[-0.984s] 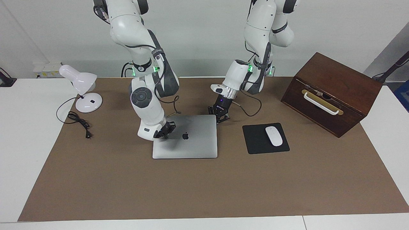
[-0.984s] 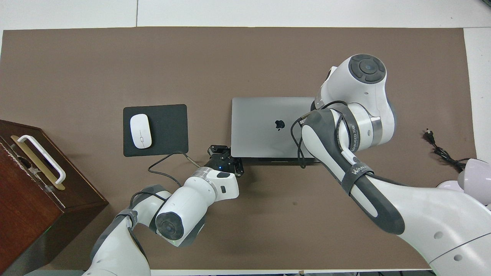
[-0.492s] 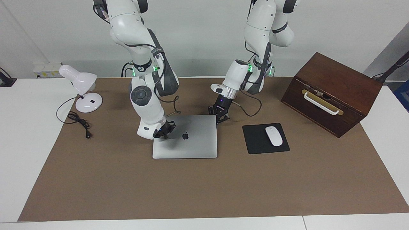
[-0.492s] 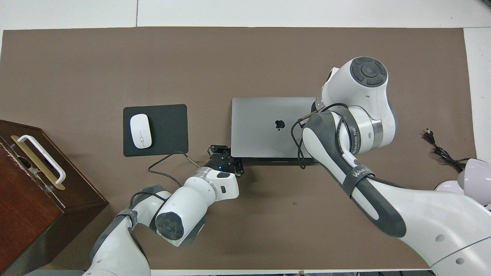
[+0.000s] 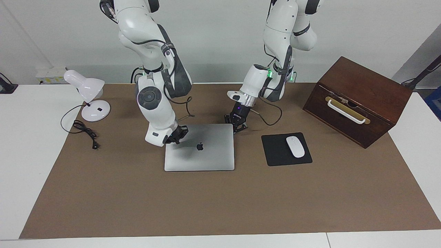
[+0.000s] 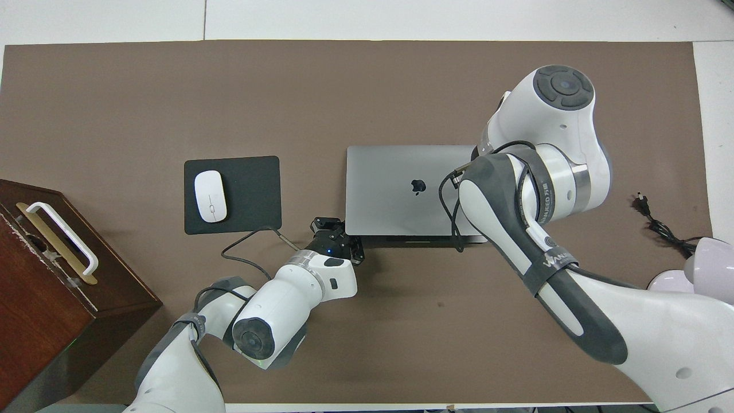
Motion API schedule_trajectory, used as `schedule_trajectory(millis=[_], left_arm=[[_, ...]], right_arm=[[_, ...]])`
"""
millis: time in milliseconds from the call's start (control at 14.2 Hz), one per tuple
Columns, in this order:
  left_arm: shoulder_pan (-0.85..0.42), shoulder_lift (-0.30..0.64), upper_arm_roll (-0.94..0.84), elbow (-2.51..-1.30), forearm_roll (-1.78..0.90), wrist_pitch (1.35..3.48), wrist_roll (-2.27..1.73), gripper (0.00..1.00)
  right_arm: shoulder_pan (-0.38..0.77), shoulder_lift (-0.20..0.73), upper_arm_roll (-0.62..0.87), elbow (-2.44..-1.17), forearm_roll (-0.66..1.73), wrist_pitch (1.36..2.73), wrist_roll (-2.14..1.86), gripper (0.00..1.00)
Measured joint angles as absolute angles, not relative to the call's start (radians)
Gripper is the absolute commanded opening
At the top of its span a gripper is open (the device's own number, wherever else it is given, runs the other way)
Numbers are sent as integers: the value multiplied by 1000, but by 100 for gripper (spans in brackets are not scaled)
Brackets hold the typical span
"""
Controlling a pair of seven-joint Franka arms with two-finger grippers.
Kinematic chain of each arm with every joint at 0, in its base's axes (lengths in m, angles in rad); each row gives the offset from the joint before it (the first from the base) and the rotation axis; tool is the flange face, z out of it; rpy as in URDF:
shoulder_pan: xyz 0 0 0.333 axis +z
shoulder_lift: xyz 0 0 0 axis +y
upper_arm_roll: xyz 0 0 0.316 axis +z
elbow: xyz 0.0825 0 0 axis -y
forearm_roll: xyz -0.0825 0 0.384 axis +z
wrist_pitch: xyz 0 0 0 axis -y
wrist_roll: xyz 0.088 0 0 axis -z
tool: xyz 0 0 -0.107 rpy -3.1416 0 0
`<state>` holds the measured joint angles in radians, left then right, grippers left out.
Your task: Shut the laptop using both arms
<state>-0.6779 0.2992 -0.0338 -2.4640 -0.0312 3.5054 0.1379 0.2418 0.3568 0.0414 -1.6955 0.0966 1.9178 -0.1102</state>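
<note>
The silver-grey laptop [image 5: 210, 155] lies shut and flat on the brown mat, apple logo up; it also shows in the overhead view [image 6: 390, 183]. My right gripper [image 5: 174, 135] hangs just over the lid's corner nearest the robots at the right arm's end of the table. In the overhead view the right arm's own wrist hides it. My left gripper [image 5: 237, 123] is low at the lid's other robot-side corner, beside the edge, and it shows in the overhead view [image 6: 335, 231]. I cannot tell whether it touches the laptop.
A black mouse pad [image 5: 275, 151] with a white mouse [image 5: 295, 146] lies beside the laptop toward the left arm's end. A dark wooden box [image 5: 358, 100] with a white handle stands past it. A white desk lamp [image 5: 88, 96] and its cord [image 5: 84, 131] are at the right arm's end.
My right arm has risen. The left arm and the laptop have not moved.
</note>
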Motion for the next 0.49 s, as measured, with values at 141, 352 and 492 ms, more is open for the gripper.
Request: schedule_trajectory(millis=[141,352,492], left_arm=[[-678,299,-34,-2464,-31,3505,138,0],[-678,299,-34,-2464,-31,3506,138,0],[-678,297,-34,-2468,-31,3507,137,0]], right_arm=[[240,340,34,-1676,97,1865,-110,0],[223,288,30,-1665,96,1781,-110,0],[213,237,29,-1662,96,1721,-110,0]])
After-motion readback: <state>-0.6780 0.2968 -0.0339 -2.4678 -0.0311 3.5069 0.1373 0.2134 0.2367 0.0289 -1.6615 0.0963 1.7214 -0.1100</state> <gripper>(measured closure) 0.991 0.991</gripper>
